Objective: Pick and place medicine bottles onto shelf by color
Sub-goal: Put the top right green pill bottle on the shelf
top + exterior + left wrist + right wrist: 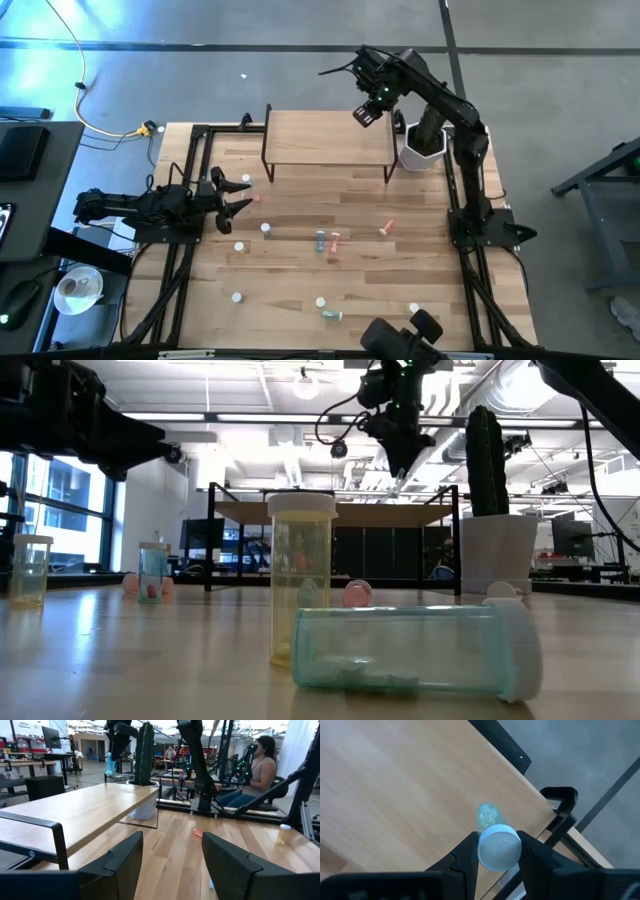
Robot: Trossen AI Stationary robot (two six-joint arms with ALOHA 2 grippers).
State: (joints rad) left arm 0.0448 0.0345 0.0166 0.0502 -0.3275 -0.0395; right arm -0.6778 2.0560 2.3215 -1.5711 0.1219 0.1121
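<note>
The shelf (325,135) stands at the back of the surface (300,290), and above its right end the right pincer (496,851) is clamped on a blue bottle (495,842) by the cap. Releasing from this height so near the edge could, I judge, topple or roll it off. The left pincer (170,855) waits apart, raised at the surface's left.

R hand (368,113) w/ bottle (496,844) over shelf (328,138) R end | L hand (238,196) left of shelf

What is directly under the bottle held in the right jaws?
Under the blue-green bottle, clamped by its white cap in the right gripper, lies bare shelf board near its black-framed corner. No bottles show on the visible board; the part beneath the gripper itself is hidden.
</note>
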